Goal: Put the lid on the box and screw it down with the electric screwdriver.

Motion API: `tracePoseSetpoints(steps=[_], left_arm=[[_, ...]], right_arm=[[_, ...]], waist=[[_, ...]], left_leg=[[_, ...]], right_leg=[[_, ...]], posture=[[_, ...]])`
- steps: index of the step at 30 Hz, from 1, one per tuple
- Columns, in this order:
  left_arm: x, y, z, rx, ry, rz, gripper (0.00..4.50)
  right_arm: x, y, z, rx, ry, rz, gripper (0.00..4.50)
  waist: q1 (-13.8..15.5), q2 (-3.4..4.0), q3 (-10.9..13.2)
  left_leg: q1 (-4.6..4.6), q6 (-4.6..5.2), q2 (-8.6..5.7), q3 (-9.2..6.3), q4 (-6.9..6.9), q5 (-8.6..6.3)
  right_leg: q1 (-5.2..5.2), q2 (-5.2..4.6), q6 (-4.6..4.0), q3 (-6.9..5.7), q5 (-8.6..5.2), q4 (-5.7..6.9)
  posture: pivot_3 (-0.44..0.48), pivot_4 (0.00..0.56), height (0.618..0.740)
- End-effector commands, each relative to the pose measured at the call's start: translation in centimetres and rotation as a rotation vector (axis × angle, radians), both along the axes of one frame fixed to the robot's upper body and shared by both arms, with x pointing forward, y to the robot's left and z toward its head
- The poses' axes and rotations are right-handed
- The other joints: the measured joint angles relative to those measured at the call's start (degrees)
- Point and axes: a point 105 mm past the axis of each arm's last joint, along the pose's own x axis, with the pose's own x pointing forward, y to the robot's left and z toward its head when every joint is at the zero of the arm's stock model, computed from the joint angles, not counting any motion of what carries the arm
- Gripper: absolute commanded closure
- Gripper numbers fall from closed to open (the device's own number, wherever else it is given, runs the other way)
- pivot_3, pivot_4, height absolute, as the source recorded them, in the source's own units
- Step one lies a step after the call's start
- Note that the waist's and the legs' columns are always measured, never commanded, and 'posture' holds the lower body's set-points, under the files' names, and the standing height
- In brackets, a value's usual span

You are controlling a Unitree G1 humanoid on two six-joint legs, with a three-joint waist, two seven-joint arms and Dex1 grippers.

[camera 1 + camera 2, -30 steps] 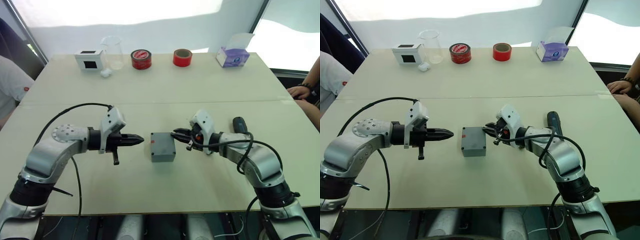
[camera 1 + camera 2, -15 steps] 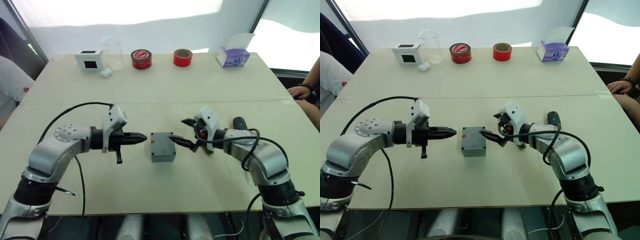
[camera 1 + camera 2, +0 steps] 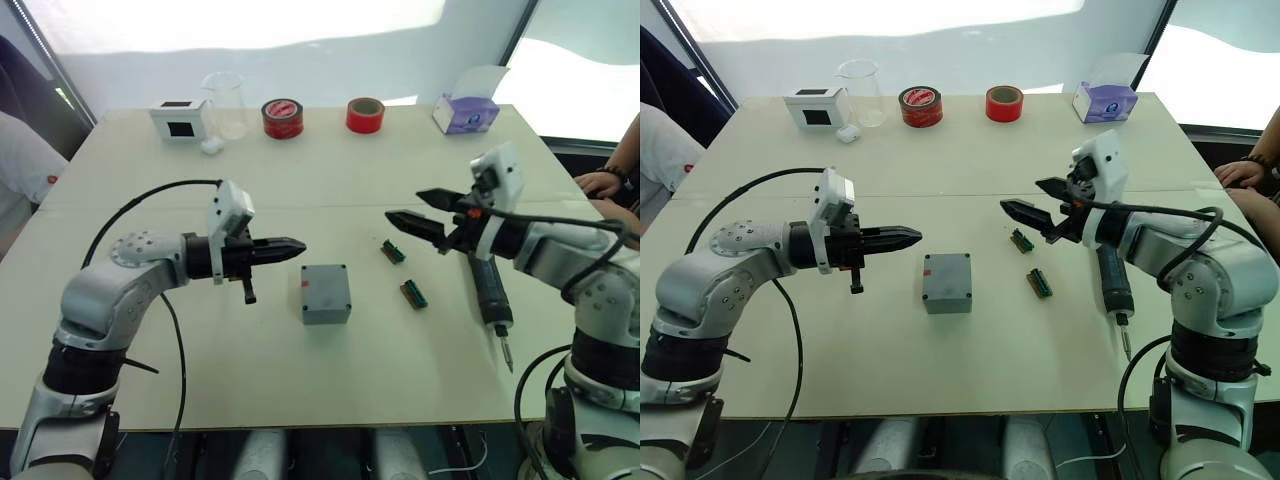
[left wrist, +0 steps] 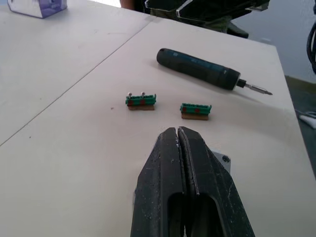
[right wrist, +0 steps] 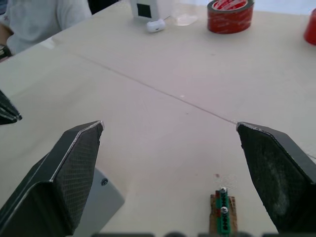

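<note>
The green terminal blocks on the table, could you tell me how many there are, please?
2. One green terminal block lies beside the right gripper; the other terminal block lies nearer the robot, between the box and the electric screwdriver.

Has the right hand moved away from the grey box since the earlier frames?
Yes. The right hand, open, has lifted and pulled back toward the robot's right, away from the box, which has stayed put; it now hangs near the green terminal blocks.

Box point(image 4: 219, 159) mostly hidden behind the left gripper point(image 4: 177, 132) fingers, one corner showing, lid seam on box too small to tell
</note>
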Motion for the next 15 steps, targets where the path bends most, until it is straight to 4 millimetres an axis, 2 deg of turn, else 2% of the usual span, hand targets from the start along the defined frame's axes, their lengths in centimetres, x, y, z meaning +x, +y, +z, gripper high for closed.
tracePoseSetpoints(steps=[1,3,5,9,12,15], left_arm=[[-2.0,-0.6,0.7,0.032,-0.013,-0.165,4.5],[-2.4,-0.7,0.3,0.067,-0.021,-0.203,4.5],[-2.5,-1.0,0.1,0.094,-0.035,-0.222,4.5],[-2.6,-1.4,-0.2,0.126,-0.059,-0.253,4.5],[-3.1,-1.8,-0.3,0.153,-0.079,-0.305,4.5],[-3.3,-1.9,-0.6,0.176,-0.09,-0.33,4.5]], right_arm=[[-0.6,-4.4,4.1,0.004,0.066,-0.125,0.01],[-1.0,-5.5,4.0,-0.059,0.141,-0.154,0.01],[-0.8,-7.8,2.7,-0.144,0.268,-0.253,0.01],[-1.7,-10.7,0.3,-0.26,0.482,-0.323,0.01],[-2.6,-12.1,-2.3,-0.341,0.632,-0.355,0.01],[-3.0,-12.4,-3.9,-0.365,0.732,-0.344,0.01]], waist=[[0.0,0.2,0.1],[0.3,0.23,0.1],[0.1,0.21,0.1],[-0.4,0.26,0.1],[-0.5,0.26,0.1],[-0.7,0.26,0.1]], left_leg=[[0.01,0.01,0.0,0.02,0.02,0.0],[-0.1,0.01,-0.05,0.03,-0.02,0.0],[-0.09,0.03,0.01,-0.01,-0.07,-0.02],[-0.06,0.09,0.01,0.13,-0.04,-0.05],[-0.08,0.12,0.02,0.17,-0.06,-0.07],[-0.08,0.14,0.04,0.17,-0.06,-0.08]], right_leg=[[0.0,-0.01,0.0,0.01,0.0,0.01],[-0.12,-0.06,-0.02,0.01,0.0,0.01],[-0.08,-0.01,-0.04,-0.04,-0.01,-0.09],[-0.02,-0.06,-0.05,0.03,-0.02,-0.16],[-0.08,-0.06,-0.05,0.05,-0.02,-0.15],[-0.06,-0.04,-0.04,0.05,-0.02,-0.19]], posture=[[0.0,0.15,0.74],[0.0,0.15,0.74],[0.0,0.15,0.74],[0.0,0.15,0.74],[0.0,0.15,0.74],[0.0,0.15,0.74]])
